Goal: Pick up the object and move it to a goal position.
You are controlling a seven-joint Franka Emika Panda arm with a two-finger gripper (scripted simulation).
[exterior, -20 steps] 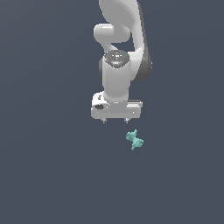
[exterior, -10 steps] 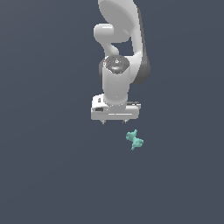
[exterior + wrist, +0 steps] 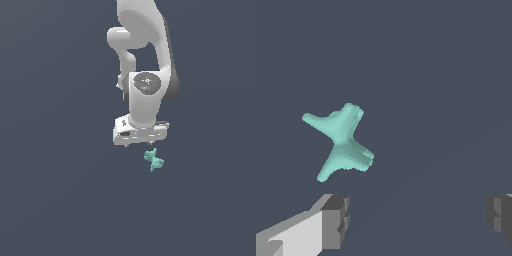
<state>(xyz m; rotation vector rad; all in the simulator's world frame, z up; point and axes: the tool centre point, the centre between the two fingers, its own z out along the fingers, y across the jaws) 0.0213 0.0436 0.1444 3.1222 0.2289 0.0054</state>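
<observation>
Object: a small teal-green knobbly piece with several short lobes, lying alone on the dark grey floor. In the exterior view it is seen at about 5 o'clock from the gripper, just beside the fingertips and not touched by them. No goal marker is visible in either view.

Gripper: spread wide, nothing held. In the wrist view two grey pads are seen well apart, with the object lying ahead of them and offset toward one pad rather than centred in the gap.

Step judged in hand: alignment before descent. For a clean grasp, the hand should be shifted until the piece is centred between the pads, then lowered. The narrow waist between the lobes is judged the best place to be clamped; a lobe tip could be squeezed out sideways.
</observation>
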